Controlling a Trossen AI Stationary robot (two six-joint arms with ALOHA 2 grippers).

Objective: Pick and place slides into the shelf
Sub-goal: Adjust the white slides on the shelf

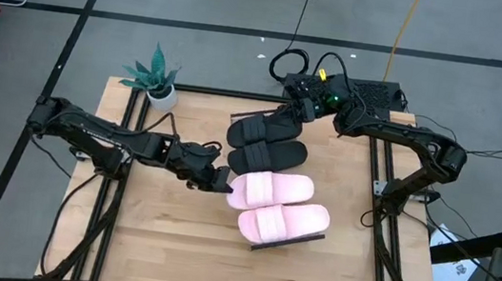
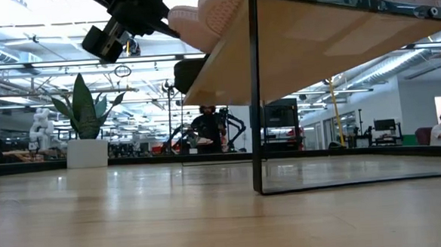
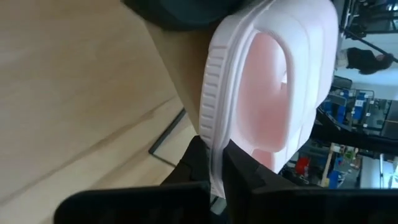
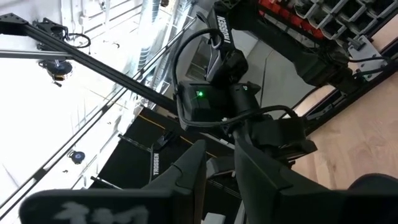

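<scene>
High view: the left gripper (image 1: 220,181) is pinching the edge of a pale pink foam slide sandal (image 1: 269,191) that is lying on the low shelf of light wood slats with a thin dark frame (image 1: 269,245), beside a second pink slide (image 1: 282,223) and next to two matte black slides (image 1: 268,156), (image 1: 259,130); the right gripper (image 1: 299,111) is hovering over the far black pair, and whether it is gripping anything cannot be told here. A small potted plant in a white pot (image 1: 158,79) is standing well apart at the table's far left corner. Low view: the shelf's wooden underside (image 2: 329,38) is sitting raised on its thin dark leg, and a pink slide's toe (image 2: 200,19) is overhanging its end beside the dark arm, so a sideways pull is likely to drag the sandal off the edge. Left wrist view: the dark fingertips (image 3: 198,163) are closed together on only the thin ribbed sole rim of the pink slide (image 3: 267,81); such a shallow grip is liable to let the soft foam bend or slip out, or to nudge the neighbouring slide. Right wrist view: the right arm's fingers (image 4: 189,165) are standing slightly apart with nothing visible between them, pointing toward the other arm, so the black slides are resting unheld and a careless sweep could be knocking them askew.
</scene>
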